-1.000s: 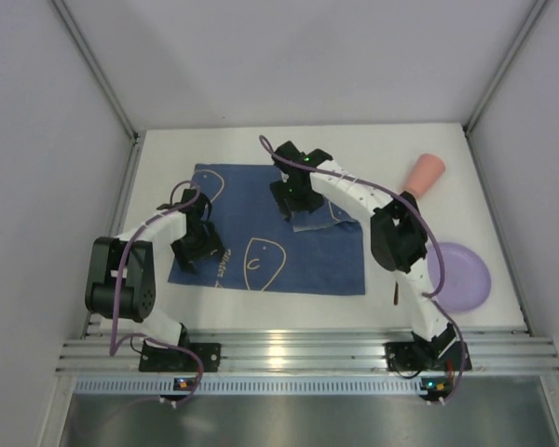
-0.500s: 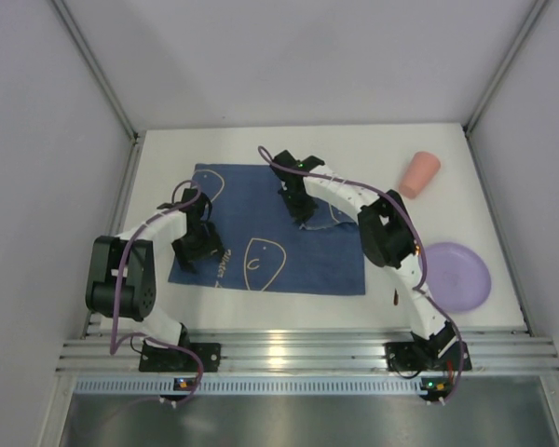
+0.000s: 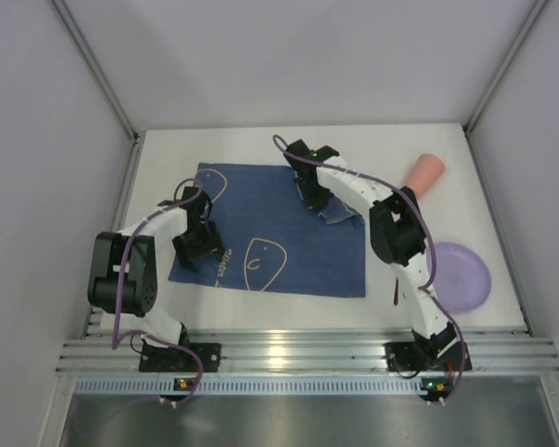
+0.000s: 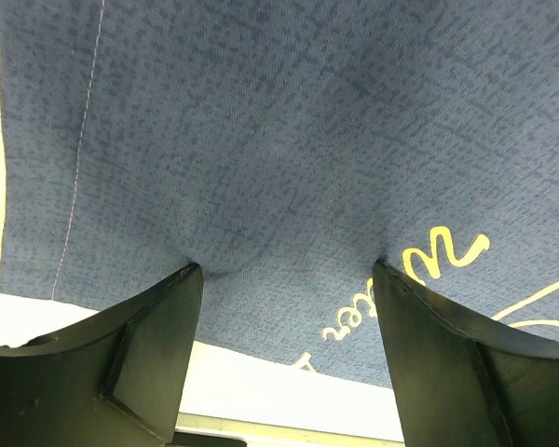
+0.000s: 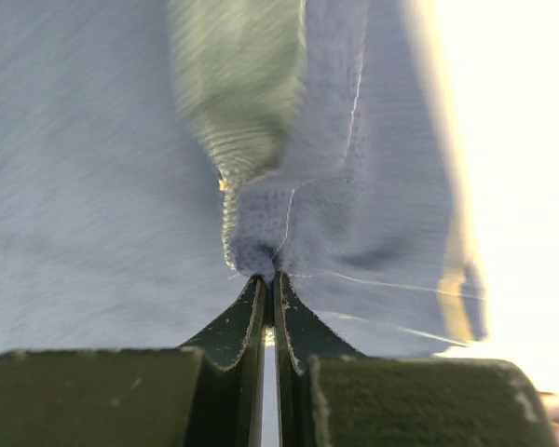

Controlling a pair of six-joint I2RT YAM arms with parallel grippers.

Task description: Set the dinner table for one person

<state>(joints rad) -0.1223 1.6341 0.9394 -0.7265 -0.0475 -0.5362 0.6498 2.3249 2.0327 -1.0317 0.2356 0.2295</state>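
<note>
Right gripper point(image 5: 268, 279) clamped on placemat point(image 3: 289, 256) fold; left gripper point(image 4: 284, 268) spread, pinning cloth. Best drawn low toward dinner table's point(image 3: 391, 149) far-right corner.

Dinner table point(image 3: 382, 149) bearing blue placemat point(image 3: 293, 265), pink cup point(image 3: 425, 172), purple plate point(image 3: 466, 275)

Tabletop point(image 3: 252, 147): plain white, flat, rectangular, ribbed silver rail at near edge; lay under both jaws, bare strip beside left jaws.

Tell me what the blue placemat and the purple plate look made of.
Blue placemat: woven cloth, matte; visible weave, stitched hem, bunches where the right gripper pinches it. Purple plate: probably plastic, smooth and evenly coloured; too small to be sure.
</note>
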